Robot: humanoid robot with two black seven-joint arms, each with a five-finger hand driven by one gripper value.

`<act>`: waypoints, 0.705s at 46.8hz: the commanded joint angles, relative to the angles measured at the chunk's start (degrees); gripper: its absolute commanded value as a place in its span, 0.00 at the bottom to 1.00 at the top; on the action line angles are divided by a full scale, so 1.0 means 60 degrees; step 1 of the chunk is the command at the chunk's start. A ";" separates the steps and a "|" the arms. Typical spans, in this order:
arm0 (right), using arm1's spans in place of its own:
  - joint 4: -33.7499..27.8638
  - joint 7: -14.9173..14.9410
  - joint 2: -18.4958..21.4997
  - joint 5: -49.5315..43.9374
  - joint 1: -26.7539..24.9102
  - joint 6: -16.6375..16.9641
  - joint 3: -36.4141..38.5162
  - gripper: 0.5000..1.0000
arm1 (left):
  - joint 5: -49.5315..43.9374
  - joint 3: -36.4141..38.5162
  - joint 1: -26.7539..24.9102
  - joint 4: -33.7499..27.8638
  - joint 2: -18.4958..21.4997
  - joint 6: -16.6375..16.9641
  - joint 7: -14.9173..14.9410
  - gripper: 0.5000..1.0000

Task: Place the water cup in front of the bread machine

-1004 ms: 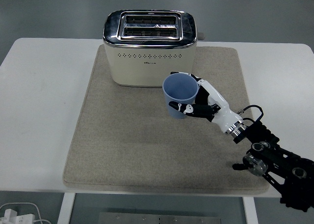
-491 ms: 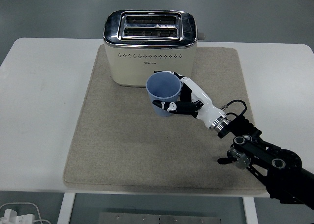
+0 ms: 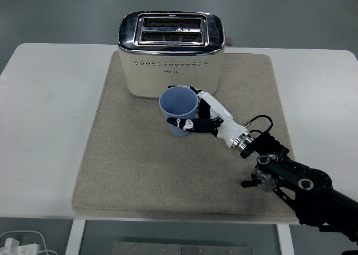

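Round blue plastic cup (image 3: 178,105) in right hand (image 3: 205,116), before glossy cream toaster (image 3: 170,53)

cup's (image 3: 178,105) right side hidden behind the right hand (image 3: 204,118), toaster's (image 3: 170,53) small front print unreadable, white cable (image 3: 22,241) cut off at bottom-left corner

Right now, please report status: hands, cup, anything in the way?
Right hand shut on blue cup, upright, just in front of toaster. Left hand not in view. Mat around it bare.
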 commanded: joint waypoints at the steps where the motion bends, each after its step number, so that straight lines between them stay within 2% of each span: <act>1: -0.0039 -0.0001 0.0011 -0.0001 -0.0014 -0.0032 -0.0001 0.47 | 0.0000 0.0000 0.0000 0.0000 0.0000 0.0000 0.0000 1.00; 8: -0.0171 0.0014 0.0084 -0.0001 -0.0028 -0.0062 -0.0001 0.57 | 0.0000 0.0000 0.0000 0.0000 0.0000 0.0000 0.0000 1.00; 11: -0.0171 0.0014 0.0099 -0.0001 -0.0043 -0.0062 0.0000 0.72 | 0.0000 0.0000 0.0000 0.0000 0.0000 0.0000 0.0000 1.00; 19: -0.0171 0.0014 0.0128 -0.0001 -0.0072 -0.0091 0.0014 0.83 | 0.0000 0.0000 0.0000 0.0000 0.0000 0.0000 0.0000 1.00; 33: -0.0171 0.0043 0.0113 0.0014 -0.0102 -0.0106 0.0014 0.85 | 0.0000 0.0000 0.0000 0.0000 0.0000 0.0000 0.0000 1.00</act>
